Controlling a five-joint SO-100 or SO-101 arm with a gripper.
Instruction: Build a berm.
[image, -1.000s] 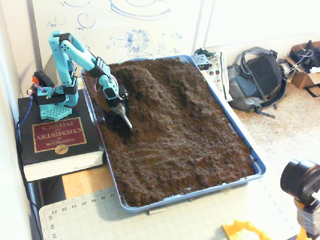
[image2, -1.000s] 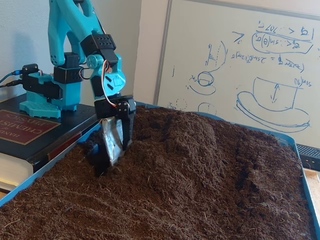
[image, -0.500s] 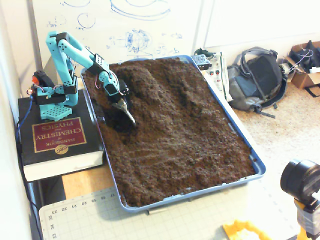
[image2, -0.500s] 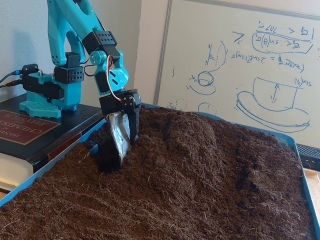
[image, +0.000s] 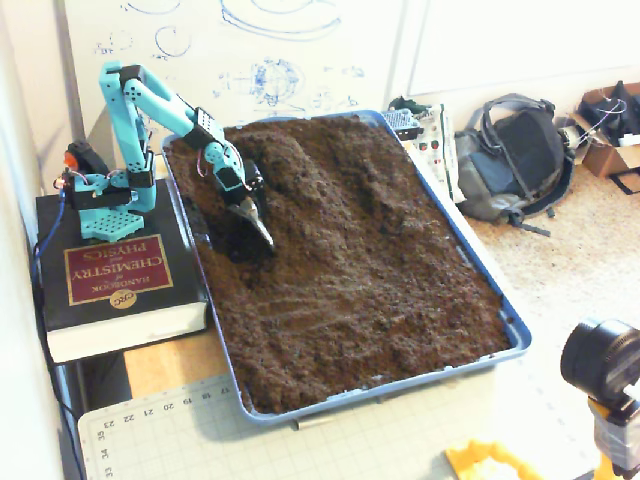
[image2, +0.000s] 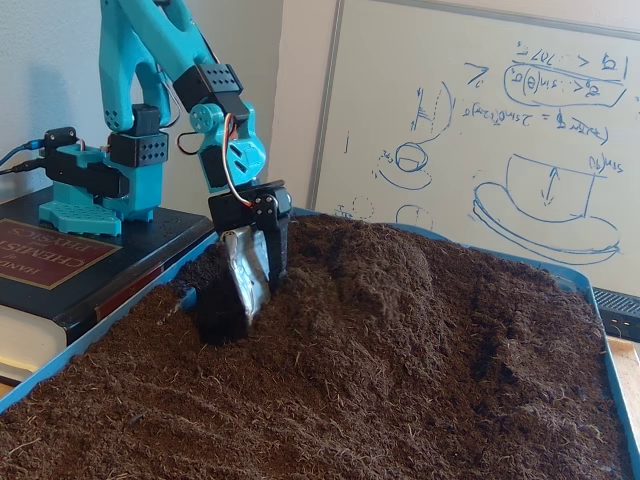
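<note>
A blue tray (image: 512, 325) is filled with dark brown crumbly soil. The berm (image: 300, 160) is a rounded ridge of soil in the tray's far half, to the right of the arm; it also rises in the other fixed view (image2: 390, 265). My teal arm's gripper (image: 262, 238) points down with its silver scoop-like finger against the black one. The jaws look shut. Its tip (image2: 245, 310) is pushed into the soil at the berm's left foot, beside a dark hollow (image2: 218, 318). Nothing shows between the jaws.
The arm's base stands on a thick chemistry handbook (image: 110, 275) left of the tray. A backpack (image: 515, 155) and an electronics box (image: 425, 130) lie at the back right. A camera (image: 600, 365) stands at the front right. A cutting mat (image: 150, 430) lies in front.
</note>
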